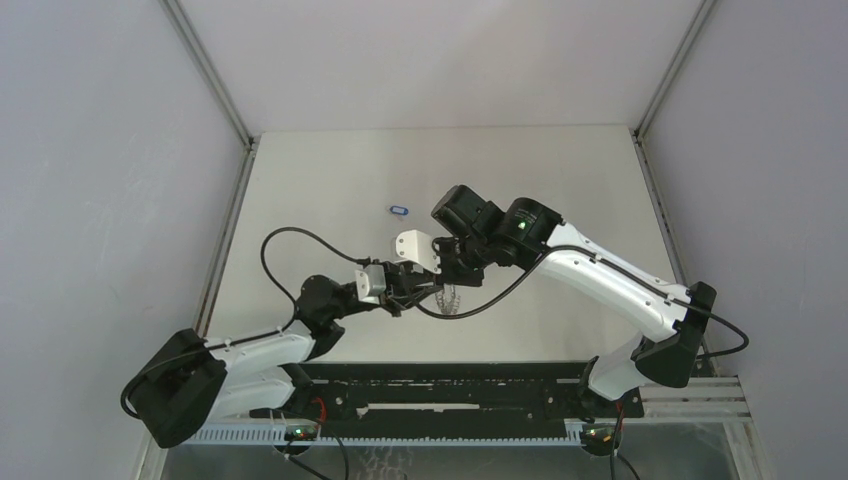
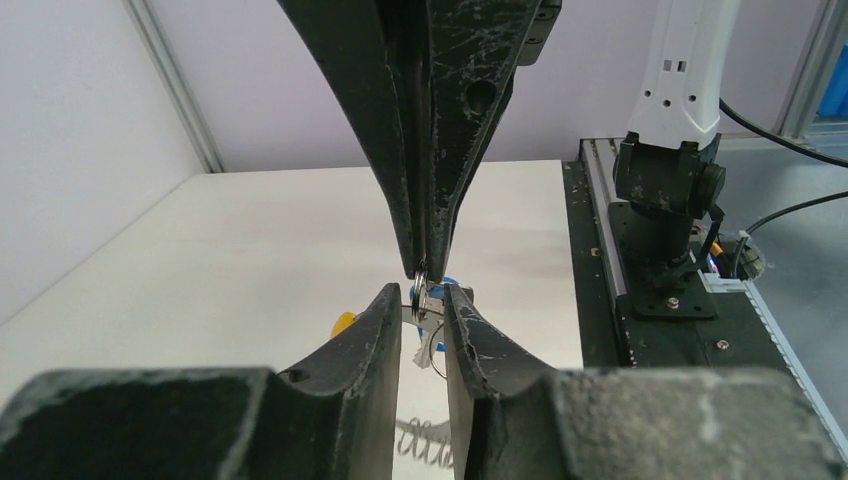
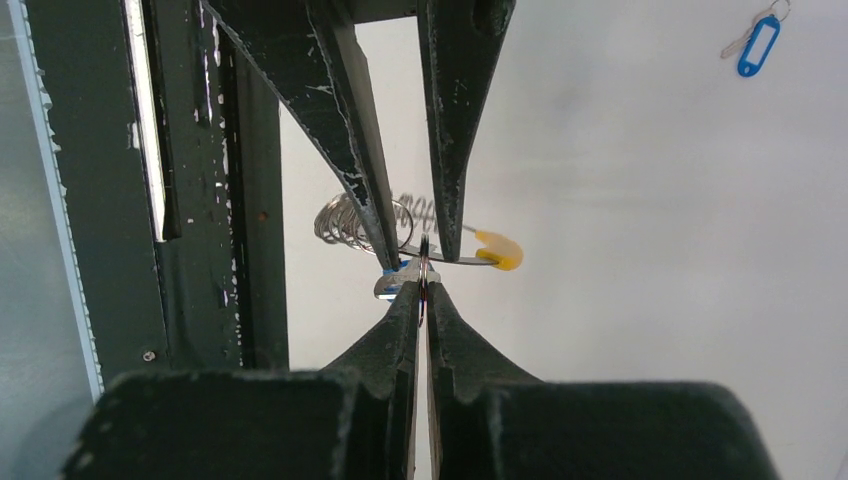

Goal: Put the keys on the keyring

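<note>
Both grippers meet in mid-air over the table's near middle. My right gripper (image 3: pixel 424 287) is shut on the thin silver ring of one key (image 2: pixel 432 340), whose blue tag (image 2: pixel 452 283) peeks out behind. My left gripper (image 2: pixel 423 300) faces it, its jaws a narrow gap apart, straddling that key and the keyring's wire. The keyring (image 3: pixel 352 220) hangs just under the fingertips, its coiled silver part and its yellow piece (image 3: pixel 500 251) showing; in the top view the keyring (image 1: pixel 450 298) dangles below both grippers. The other key (image 1: pixel 400 210) lies flat on the table behind them, also in the right wrist view as a blue-tagged key (image 3: pixel 757 42).
The table (image 1: pixel 560 180) is white with grey walls on three sides. A black rail with the arm bases (image 1: pixel 450 385) runs along the near edge, close under the grippers. The right arm's base (image 2: pixel 665 200) stands at the right of the left wrist view.
</note>
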### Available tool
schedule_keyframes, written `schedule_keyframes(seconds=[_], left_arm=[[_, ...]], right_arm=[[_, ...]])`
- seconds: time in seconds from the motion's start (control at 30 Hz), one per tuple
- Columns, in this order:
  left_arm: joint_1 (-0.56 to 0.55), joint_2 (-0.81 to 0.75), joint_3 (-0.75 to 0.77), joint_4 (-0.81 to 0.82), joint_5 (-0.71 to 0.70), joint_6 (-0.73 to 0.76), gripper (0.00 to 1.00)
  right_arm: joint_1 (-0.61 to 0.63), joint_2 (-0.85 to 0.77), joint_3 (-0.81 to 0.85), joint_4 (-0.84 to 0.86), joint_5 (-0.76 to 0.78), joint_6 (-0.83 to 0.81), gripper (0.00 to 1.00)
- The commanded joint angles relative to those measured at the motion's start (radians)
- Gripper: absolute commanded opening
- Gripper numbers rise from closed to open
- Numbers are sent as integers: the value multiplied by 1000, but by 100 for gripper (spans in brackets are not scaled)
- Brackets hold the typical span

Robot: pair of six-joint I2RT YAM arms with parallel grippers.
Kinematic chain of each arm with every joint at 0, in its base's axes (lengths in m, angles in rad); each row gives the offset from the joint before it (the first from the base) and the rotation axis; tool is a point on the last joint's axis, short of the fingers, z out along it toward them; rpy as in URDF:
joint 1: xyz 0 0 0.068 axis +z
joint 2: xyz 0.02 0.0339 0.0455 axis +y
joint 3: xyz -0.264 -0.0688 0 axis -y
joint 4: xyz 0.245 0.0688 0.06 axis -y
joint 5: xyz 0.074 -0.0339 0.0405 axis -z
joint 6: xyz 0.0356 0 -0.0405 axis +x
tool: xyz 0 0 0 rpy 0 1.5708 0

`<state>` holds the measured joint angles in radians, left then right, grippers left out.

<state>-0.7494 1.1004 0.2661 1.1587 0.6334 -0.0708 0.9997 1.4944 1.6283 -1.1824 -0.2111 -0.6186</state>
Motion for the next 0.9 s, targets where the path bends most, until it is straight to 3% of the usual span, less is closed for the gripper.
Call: schedule_keyframes(seconds=[0.0, 0.2, 0.33, 0.4, 0.63, 0.87], left_arm=[[4, 14, 72, 45, 31, -18, 25], [4, 28, 84, 45, 45, -23, 19], [4, 31, 84, 45, 48, -20, 2], [4, 27, 80, 47, 43, -15, 0], [9, -5, 17, 154, -13, -26, 0], [25, -4, -2, 241, -11, -76, 0]], right_arm=[[11, -4, 53, 21, 4, -15, 0], [21, 2, 62, 20, 4, -22, 0], [22, -3, 63, 21, 1, -25, 0], [21, -15, 57, 27, -2, -23, 0], [-62, -163, -84, 168, -105, 10, 25], [-218, -329, -288, 389, -397, 58, 35]])
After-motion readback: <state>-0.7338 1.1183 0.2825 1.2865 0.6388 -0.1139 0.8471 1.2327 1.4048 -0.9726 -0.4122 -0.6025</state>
